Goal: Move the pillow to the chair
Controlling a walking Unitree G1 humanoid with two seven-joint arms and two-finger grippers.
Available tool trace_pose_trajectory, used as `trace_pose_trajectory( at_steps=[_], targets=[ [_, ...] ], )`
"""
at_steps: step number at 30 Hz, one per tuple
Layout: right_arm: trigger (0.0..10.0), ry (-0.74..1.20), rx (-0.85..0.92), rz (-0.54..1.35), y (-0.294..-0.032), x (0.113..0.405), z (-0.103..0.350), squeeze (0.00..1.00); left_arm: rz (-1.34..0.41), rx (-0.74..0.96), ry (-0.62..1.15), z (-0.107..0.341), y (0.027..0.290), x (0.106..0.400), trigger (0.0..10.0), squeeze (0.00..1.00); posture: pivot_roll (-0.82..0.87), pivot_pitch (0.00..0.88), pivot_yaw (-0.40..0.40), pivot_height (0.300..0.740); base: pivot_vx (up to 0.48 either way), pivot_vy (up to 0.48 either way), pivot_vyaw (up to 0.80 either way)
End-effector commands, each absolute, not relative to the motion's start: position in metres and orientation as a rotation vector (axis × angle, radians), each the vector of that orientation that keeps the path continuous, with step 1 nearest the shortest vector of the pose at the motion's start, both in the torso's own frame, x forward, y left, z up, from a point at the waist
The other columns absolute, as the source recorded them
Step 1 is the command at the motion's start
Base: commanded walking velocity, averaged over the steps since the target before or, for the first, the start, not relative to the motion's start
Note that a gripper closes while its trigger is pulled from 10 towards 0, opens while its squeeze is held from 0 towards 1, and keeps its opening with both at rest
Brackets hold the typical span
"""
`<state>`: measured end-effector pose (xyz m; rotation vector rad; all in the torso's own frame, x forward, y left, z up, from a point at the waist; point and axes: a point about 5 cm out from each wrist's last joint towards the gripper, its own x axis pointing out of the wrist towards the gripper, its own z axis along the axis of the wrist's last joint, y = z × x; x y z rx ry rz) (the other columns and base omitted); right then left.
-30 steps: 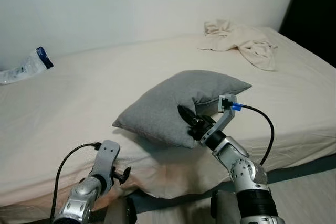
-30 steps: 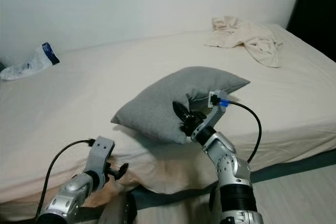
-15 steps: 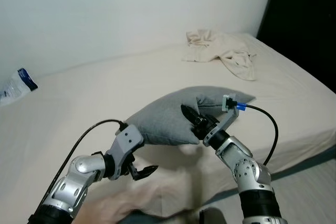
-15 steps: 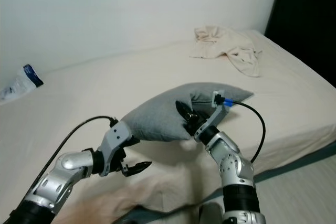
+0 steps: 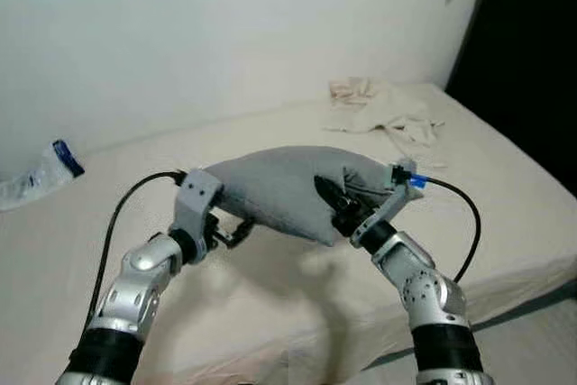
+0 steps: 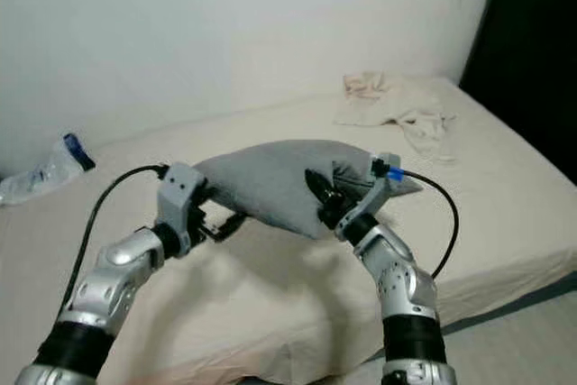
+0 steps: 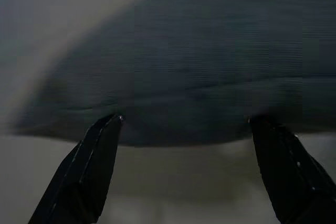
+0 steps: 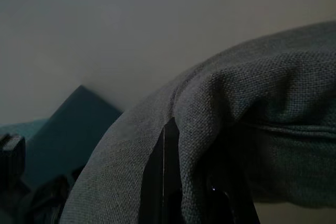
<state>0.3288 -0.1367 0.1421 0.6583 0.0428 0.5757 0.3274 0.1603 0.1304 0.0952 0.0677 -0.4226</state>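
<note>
A grey pillow [image 5: 270, 188] hangs lifted above the cream bed [image 5: 505, 214]. My right gripper [image 5: 332, 205] is shut on the pillow's near right edge, with fabric bunched over its black fingers [image 8: 169, 182]. My left gripper [image 5: 236, 232] sits just under the pillow's left end. In the left wrist view its fingers [image 7: 86, 171] stand wide open, their tips right at the pillow's [image 7: 199, 77] lower seam.
A crumpled beige cloth [image 5: 379, 110] lies at the bed's far right. A clear plastic bag with a blue cap [image 5: 41, 178] rests at the far left by the white wall. A tall dark piece of furniture [image 5: 532, 69] stands to the right of the bed.
The pillow has risen off the bed in my right gripper. My left arm has come up from the bed's front edge to the pillow's left end. The camera has shifted too.
</note>
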Motion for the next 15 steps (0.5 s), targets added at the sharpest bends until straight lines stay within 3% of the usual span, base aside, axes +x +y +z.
trace_pose_trajectory(
  at_steps=[1, 4, 5, 11, 15],
  targets=[
    [0.0, -0.017, 0.649, 0.589, -0.135, 0.33, 0.153, 0.0, -0.346, 0.065, 0.117, 0.118, 0.17, 0.326, 10.0, 0.0, -0.1, 0.043, 0.068, 0.74, 0.0, 0.0, 0.0],
    [0.0, -0.005, 0.628, 0.528, -0.142, 0.333, 0.149, 0.0, -0.209, 0.031, 0.179, 0.103, 0.182, 0.326, 10.0, 0.0, -0.1, 0.044, 0.068, 0.74, 0.0, 0.0, 0.0],
    [10.0, 0.001, 0.616, 0.498, -0.146, 0.334, 0.146, 0.0, -0.146, 0.042, 0.221, 0.092, 0.187, 0.324, 10.0, 0.0, -0.09, 0.043, 0.068, 0.74, 0.0, 0.0, 0.0],
    [10.0, 0.004, 0.579, 0.469, -0.154, 0.332, 0.14, 0.0, -0.048, 0.082, 0.323, 0.064, 0.192, 0.313, 10.0, 0.0, -0.09, 0.039, 0.061, 0.74, 0.0, 0.0, 0.0],
    [10.0, 0.011, 0.54, 0.486, -0.154, 0.328, 0.136, 0.0, 0.037, 0.152, 0.384, 0.049, 0.198, 0.305, 10.0, 0.0, -0.09, 0.032, 0.056, 0.74, 0.0, 0.0, 0.77]
  ],
)
